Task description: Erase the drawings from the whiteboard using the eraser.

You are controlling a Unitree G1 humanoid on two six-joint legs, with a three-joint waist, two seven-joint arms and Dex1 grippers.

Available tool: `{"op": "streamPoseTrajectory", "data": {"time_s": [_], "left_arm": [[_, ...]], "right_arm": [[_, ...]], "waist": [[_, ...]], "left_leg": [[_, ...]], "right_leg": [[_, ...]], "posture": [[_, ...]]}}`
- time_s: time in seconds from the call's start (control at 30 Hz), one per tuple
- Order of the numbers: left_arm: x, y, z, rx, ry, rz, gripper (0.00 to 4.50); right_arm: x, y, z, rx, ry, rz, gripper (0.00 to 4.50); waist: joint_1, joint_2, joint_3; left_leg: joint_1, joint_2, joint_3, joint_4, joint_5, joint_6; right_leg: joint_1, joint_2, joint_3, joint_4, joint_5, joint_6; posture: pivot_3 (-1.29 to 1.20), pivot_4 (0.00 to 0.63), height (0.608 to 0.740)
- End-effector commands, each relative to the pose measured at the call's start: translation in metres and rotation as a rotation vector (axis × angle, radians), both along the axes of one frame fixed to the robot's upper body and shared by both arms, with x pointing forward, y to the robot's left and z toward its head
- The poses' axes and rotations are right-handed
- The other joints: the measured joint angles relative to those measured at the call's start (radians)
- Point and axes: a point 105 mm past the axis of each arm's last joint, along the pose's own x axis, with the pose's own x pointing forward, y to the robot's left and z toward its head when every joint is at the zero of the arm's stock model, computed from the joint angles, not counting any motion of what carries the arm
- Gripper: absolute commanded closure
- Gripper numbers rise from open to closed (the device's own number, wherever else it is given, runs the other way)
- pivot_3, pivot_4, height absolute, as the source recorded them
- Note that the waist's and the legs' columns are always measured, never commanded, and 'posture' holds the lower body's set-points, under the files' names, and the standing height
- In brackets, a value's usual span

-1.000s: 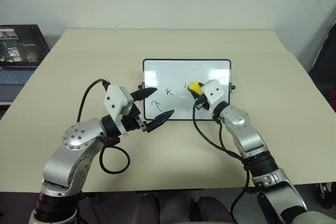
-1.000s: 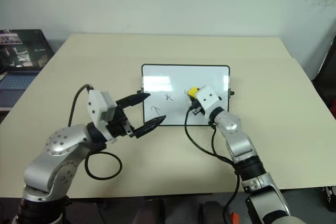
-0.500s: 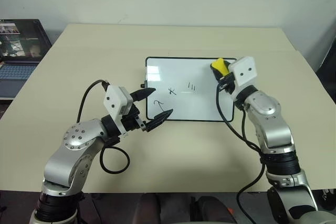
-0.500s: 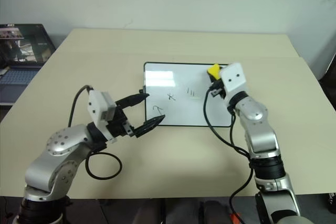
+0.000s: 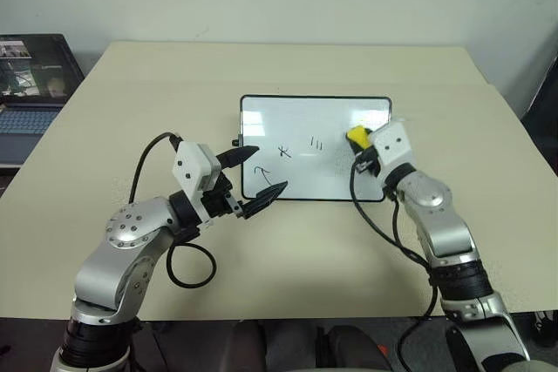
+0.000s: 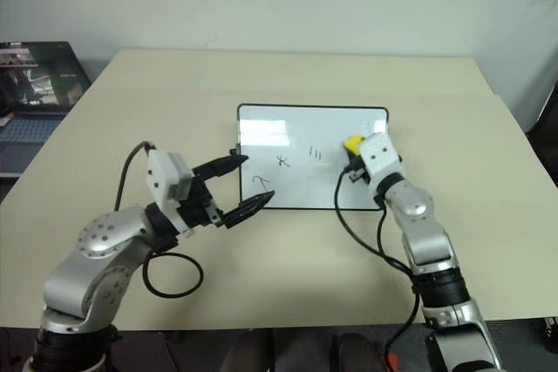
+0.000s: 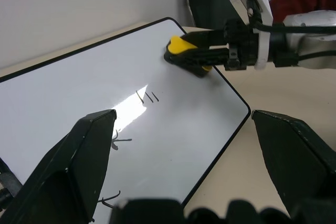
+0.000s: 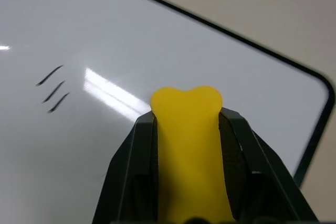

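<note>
Eraser: a yellow eraser (image 5: pixel 357 137) is clamped between the black fingers of the right end effector (image 8: pixel 186 156) and is held over the right part of the whiteboard; whether it touches the surface cannot be told.
Whiteboard: a white whiteboard (image 5: pixel 340 182) with a thin black frame is laid flat near the middle of the desk (image 5: pixel 288 276); small black knobs are seen at its side edges.
Drawings: three short strokes (image 5: pixel 317 143) are seen just left of the eraser, a star-like cross (image 5: pixel 282 152) further left, and a hook-like curve (image 5: pixel 258 170) near the left edge.
Writing: no brand, label or readable lettering is made out on the board or eraser.
Left end effector: the left end effector (image 5: pixel 258 176) is held with its two fingers spread apart and nothing between them, above the board's lower left corner.
Right wrist view: the eraser's notched front end (image 8: pixel 187 95) and the three strokes are shown close up, with the board's rounded corner beyond.
Left wrist view: the right end effector is seen from the side, with the eraser at the far corner of the board; glare is laid across the surface.
Hidden: part of the board's left side is covered by the left fingers, and its lower right corner by the right arm.
Surroundings: a laptop (image 5: pixel 33 84) with a lit screen is cut off at the left edge of the head views; its screen contents cannot be read.
</note>
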Motion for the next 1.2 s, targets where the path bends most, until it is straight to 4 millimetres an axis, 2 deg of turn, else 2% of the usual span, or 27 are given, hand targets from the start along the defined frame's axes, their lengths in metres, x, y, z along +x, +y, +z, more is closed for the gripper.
{"op": "streamPoseTrajectory", "data": {"time_s": [0.03, 0.1, 0.27, 0.37, 0.57, 0.67, 0.73, 0.8, 0.97, 1.1, 1.2], "left_arm": [[-0.003, -0.003, 0.009, -0.008, -0.049, -0.014, 0.00], [-0.002, -0.002, 0.010, -0.007, -0.051, -0.008, 0.00], [0.000, 0.000, 0.010, -0.017, -0.055, 0.014, 0.00], [0.003, 0.005, 0.011, -0.027, -0.059, 0.049, 0.00], [0.003, 0.020, 0.008, -0.052, -0.053, 0.139, 0.00], [0.002, 0.029, 0.004, -0.063, -0.045, 0.194, 0.00], [0.002, 0.033, 0.002, -0.067, -0.043, 0.218, 0.00], [0.002, 0.033, 0.001, -0.064, -0.043, 0.220, 0.00], [0.002, 0.032, 0.002, -0.065, -0.050, 0.219, 0.00], [0.003, 0.043, 0.001, -0.078, -0.057, 0.285, 0.00], [0.004, 0.050, 0.001, -0.093, -0.062, 0.332, 0.00]], "right_arm": [[-0.007, 0.003, -0.024, -0.024, 0.100, 0.025, 3.30], [-0.008, 0.005, -0.020, -0.009, 0.087, 0.040, 3.30], [-0.008, 0.005, 0.023, 0.066, -0.058, 0.054, 3.30], [-0.014, 0.003, 0.042, 0.090, -0.116, 0.067, 3.30], [-0.033, -0.005, 0.063, 0.127, -0.198, 0.064, 3.30], [-0.039, -0.015, 0.072, 0.147, -0.252, 0.006, 3.30], [-0.039, -0.024, 0.075, 0.153, -0.286, -0.053, 3.30], [-0.035, -0.027, 0.070, 0.146, -0.275, -0.078, 3.30], [-0.028, -0.014, 0.071, 0.130, -0.274, -0.036, 3.30], [-0.037, -0.011, 0.071, 0.155, -0.273, 0.000, 3.30], [-0.052, -0.012, 0.061, 0.179, -0.241, 0.022, 3.30]], "waist": [[-0.002, 0.000, 0.000], [-0.002, 0.000, 0.000], [-0.002, 0.000, 0.000], [0.001, 0.000, 0.001], [0.000, 0.000, 0.001], [0.001, 0.000, 0.001], [0.001, 0.000, 0.001], [0.001, 0.000, 0.001], [-0.001, 0.000, 0.001], [0.001, 0.000, 0.001], [0.002, 0.000, 0.001]], "left_leg": [[0.000, 0.000, 0.000, 0.000, 0.000, 0.000], [0.003, 0.000, -0.001, 0.000, 0.000, 0.001], [0.003, 0.000, -0.001, 0.000, 0.000, 0.001], [0.000, 0.000, -0.001, 0.000, 0.000, 0.001], [-0.002, 0.000, 0.000, -0.001, 0.000, -0.001], [-0.002, 0.000, 0.000, -0.001, 0.000, -0.001], [-0.001, 0.000, 0.000, -0.001, 0.000, 0.000], [-0.001, 0.000, -0.001, 0.000, 0.000, 0.000], [-0.001, 0.000, -0.001, 0.000, 0.000, 0.001], [-0.001, 0.000, 0.000, -0.001, 0.000, 0.000], [-0.002, 0.000, -0.001, -0.001, 0.000, -0.001]], "right_leg": [[0.000, 0.000, 0.000, 0.000, 0.000, 0.000], [0.002, 0.000, 0.000, 0.002, 0.000, 0.001], [0.002, 0.000, 0.000, 0.002, 0.000, 0.002], [0.000, 0.000, 0.000, 0.001, 0.001, 0.000], [-0.001, 0.000, 0.000, -0.001, 0.000, 0.000], [-0.001, 0.000, 0.000, -0.002, 0.000, 0.000], [-0.001, 0.000, 0.000, -0.001, 0.000, 0.000], [-0.001, -0.001, -0.001, 0.000, 0.000, 0.000], [-0.001, -0.001, -0.001, 0.000, 0.000, 0.000], [-0.001, 0.000, 0.000, -0.001, 0.000, 0.000], [-0.001, -0.001, 0.000, -0.002, 0.000, 0.000]], "posture": [[0.00, 0.150, 0.740], [0.00, 0.150, 0.740], [0.00, 0.150, 0.740], [0.00, 0.150, 0.740], [0.00, 0.150, 0.740], [0.00, 0.150, 0.740], [0.00, 0.150, 0.740], [0.00, 0.150, 0.740], [0.00, 0.150, 0.740], [0.00, 0.150, 0.740], [0.00, 0.150, 0.740]]}}
